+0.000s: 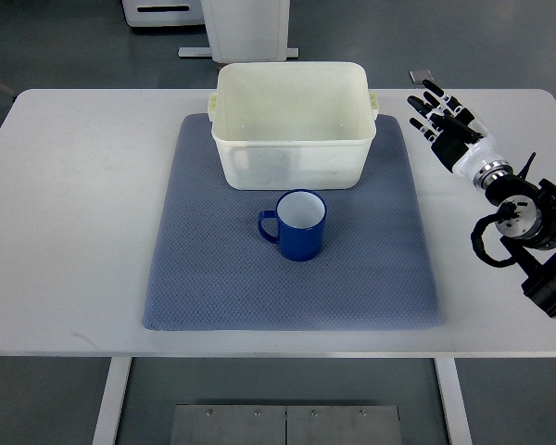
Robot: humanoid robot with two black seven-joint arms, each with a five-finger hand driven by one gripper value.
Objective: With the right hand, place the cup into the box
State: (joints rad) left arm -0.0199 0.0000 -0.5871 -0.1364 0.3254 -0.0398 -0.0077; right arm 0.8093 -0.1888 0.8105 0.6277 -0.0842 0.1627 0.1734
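Table [65,213]: white, wide, spanning nearly the whole view; grey floor beyond and below it.
Mat [213,278]: blue-grey textured cloth in the table's middle, under box and cup.
Box [292,139]: cream plastic tub, open top, at the mat's far edge, holding nothing.
Right hand [445,125]: over the bare table right of the box, well apart from the cup; dark fingers spread straight, holding nothing.
Cup [301,225]: dark blue mug, white inside, upright, handle pointing left; on the mat just in front of the box.
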